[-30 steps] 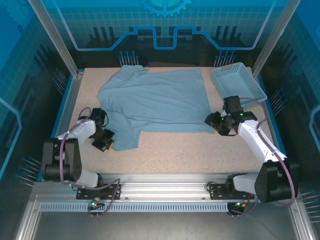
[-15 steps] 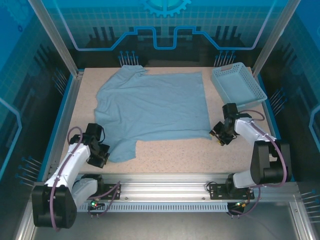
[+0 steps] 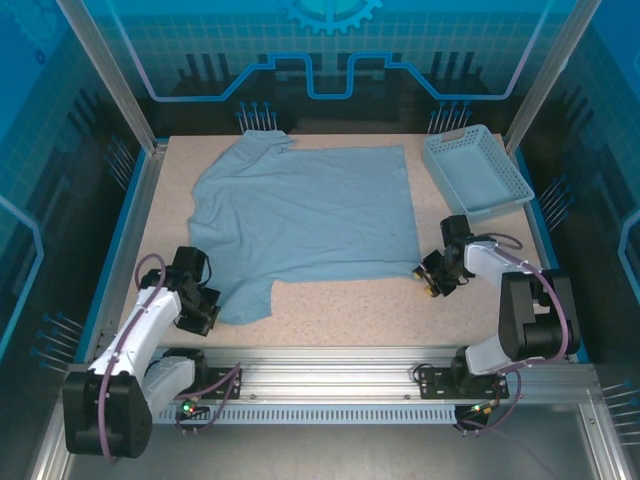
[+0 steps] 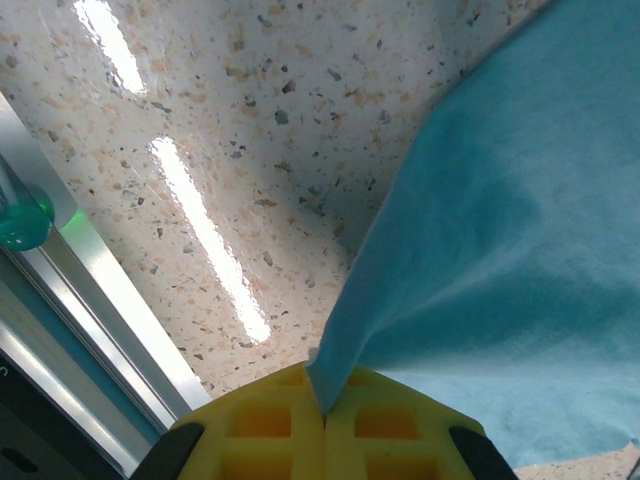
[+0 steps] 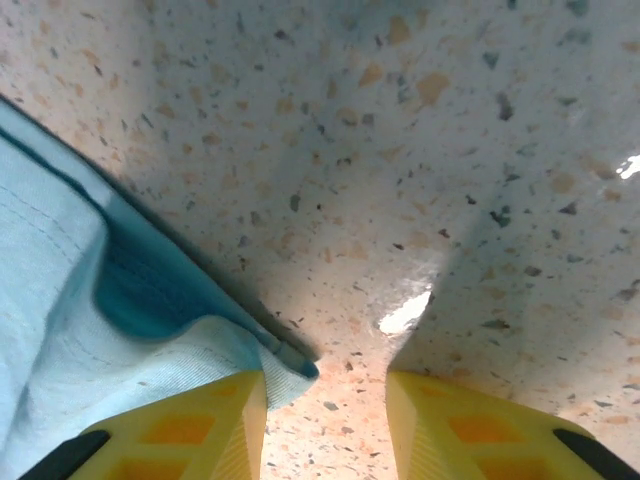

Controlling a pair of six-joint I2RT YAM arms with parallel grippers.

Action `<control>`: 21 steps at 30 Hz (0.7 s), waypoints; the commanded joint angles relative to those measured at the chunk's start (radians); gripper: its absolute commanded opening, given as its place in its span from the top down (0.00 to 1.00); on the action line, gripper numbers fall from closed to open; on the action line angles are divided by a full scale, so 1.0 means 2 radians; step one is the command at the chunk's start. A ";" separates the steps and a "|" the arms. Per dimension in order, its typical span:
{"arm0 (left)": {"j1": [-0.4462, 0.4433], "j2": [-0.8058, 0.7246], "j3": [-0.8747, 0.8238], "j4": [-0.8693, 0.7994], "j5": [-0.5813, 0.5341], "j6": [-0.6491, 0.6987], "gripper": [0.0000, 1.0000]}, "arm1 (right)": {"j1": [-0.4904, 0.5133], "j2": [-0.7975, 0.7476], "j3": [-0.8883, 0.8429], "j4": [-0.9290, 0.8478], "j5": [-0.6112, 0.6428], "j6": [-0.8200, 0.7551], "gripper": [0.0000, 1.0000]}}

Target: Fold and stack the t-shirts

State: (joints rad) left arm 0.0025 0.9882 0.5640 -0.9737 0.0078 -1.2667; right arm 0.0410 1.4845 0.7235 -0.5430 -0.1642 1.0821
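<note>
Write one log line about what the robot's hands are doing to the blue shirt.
left gripper: shut on t-shirt edge | right gripper: open, beside t-shirt corner | t-shirt: spread flat, unfolded

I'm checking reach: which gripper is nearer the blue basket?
Right. The right gripper sits on the near side of the basket, by the near right corner of the t-shirt; the left gripper holds its near left corner, far across the table.

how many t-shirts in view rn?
1. The t-shirt lies spread flat on the table, left of the basket. Another hidden beneath it can't be ruled out.
</note>
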 commanded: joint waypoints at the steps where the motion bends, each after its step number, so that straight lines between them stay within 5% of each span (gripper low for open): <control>1: -0.005 0.006 0.005 -0.009 0.006 -0.003 1.00 | 0.009 0.013 -0.003 0.027 -0.015 0.023 0.62; 5: -0.005 0.009 0.010 -0.011 0.000 0.001 1.00 | 0.011 0.033 0.010 0.039 0.002 0.021 0.69; 12: -0.005 0.011 0.022 -0.018 -0.005 0.005 1.00 | 0.013 0.033 0.014 0.052 0.023 0.030 1.00; 21: -0.016 -0.007 0.044 -0.054 0.002 -0.036 1.00 | 0.017 -0.040 0.011 -0.059 0.061 0.023 1.00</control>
State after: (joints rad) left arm -0.0097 1.0027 0.6128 -1.0023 0.0067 -1.2858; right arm 0.0608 1.4532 0.7525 -0.5560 -0.0864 1.1332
